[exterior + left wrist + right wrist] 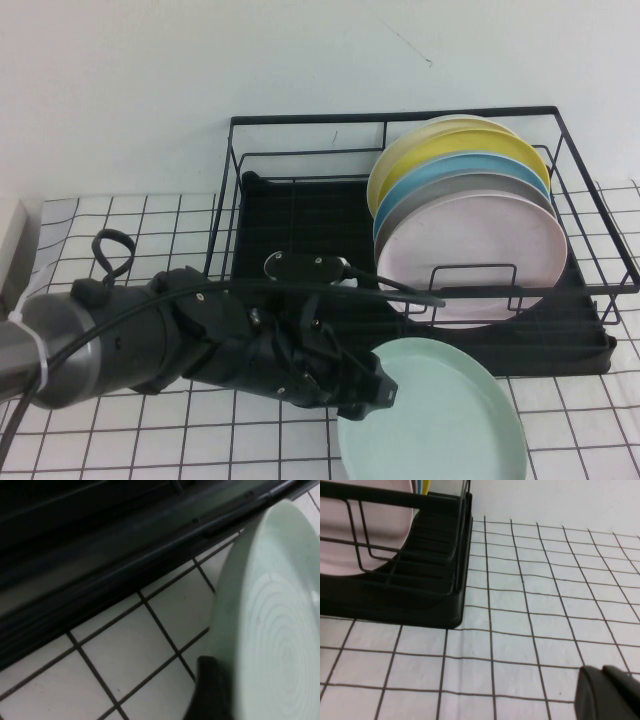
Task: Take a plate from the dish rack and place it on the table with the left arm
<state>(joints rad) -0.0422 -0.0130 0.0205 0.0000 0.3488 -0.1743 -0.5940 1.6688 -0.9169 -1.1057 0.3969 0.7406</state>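
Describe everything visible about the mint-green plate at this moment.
The plate is round, pale mint green, smooth and matte, with a shallow raised rim and faint concentric rings. It is tilted up over the table just in front of the dish rack, its left edge at the left gripper. One dark finger shows beside its rim.

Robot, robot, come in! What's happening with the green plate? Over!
Left tool at green plate's rim, in front of dish rack. Plate out of rack, tilted up, not yet down on table. Right tool low over bare table, away from plate. Nothing in the way.
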